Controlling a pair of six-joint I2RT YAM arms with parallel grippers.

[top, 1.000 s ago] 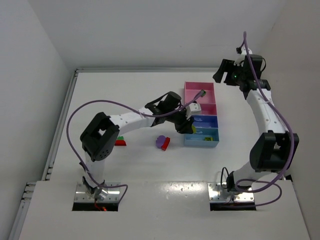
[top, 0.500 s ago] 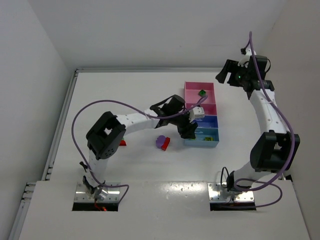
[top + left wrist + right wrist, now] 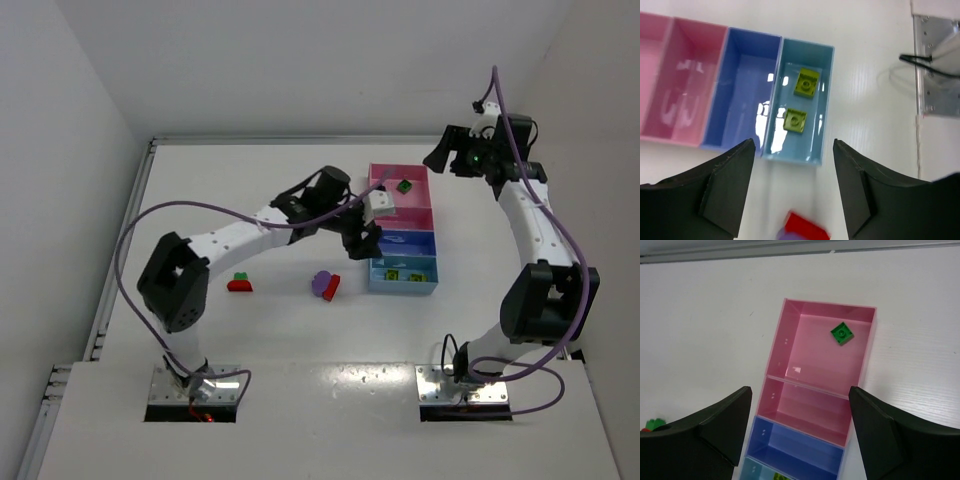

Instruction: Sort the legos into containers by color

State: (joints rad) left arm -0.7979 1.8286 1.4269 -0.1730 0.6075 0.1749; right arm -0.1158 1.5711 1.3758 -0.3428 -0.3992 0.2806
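The tray (image 3: 434, 240) lies right of centre. Its large pink compartment (image 3: 810, 355) holds one green brick (image 3: 405, 186), which also shows in the right wrist view (image 3: 842, 333). The smaller pink (image 3: 805, 410) and dark blue (image 3: 742, 100) compartments hold nothing. The light blue compartment (image 3: 826, 100) holds two yellow bricks (image 3: 807, 82) (image 3: 795, 120). My left gripper (image 3: 362, 240) (image 3: 793, 150) is open and empty, above the table at the tray's left side. My right gripper (image 3: 445, 155) (image 3: 800, 392) is open and empty, high over the tray's far end.
A joined purple and red piece (image 3: 325, 285) lies on the table left of the light blue compartment; its red part shows blurred in the left wrist view (image 3: 805, 231). A red and green piece (image 3: 240, 284) lies further left. White walls stand close behind and on both sides.
My left gripper has risen a little, and its elbow has swung left. My right gripper has shifted only slightly.
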